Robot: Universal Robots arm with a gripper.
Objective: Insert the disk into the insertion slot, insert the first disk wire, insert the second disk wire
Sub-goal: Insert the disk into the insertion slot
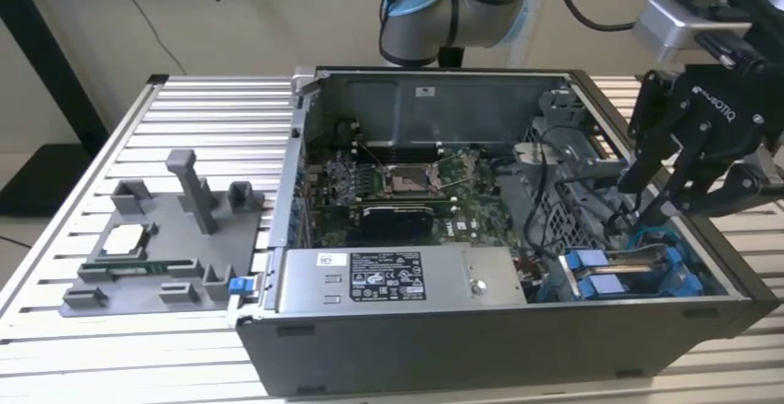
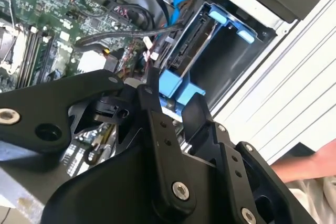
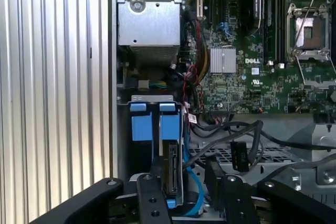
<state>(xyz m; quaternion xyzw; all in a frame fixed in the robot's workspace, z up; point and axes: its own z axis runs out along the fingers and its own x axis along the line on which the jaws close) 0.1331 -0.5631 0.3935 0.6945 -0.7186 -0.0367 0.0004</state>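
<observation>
We see disk on edge in slot, connector end up, top edge along exterior view's left-right. Our fingers spread, empty, just above it.

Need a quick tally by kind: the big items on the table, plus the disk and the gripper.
Computer case: 1
Power supply: 1
Grey fixture plate: 1
Disk in blue carrier: 1
Gripper: 1
Total: 5
</observation>
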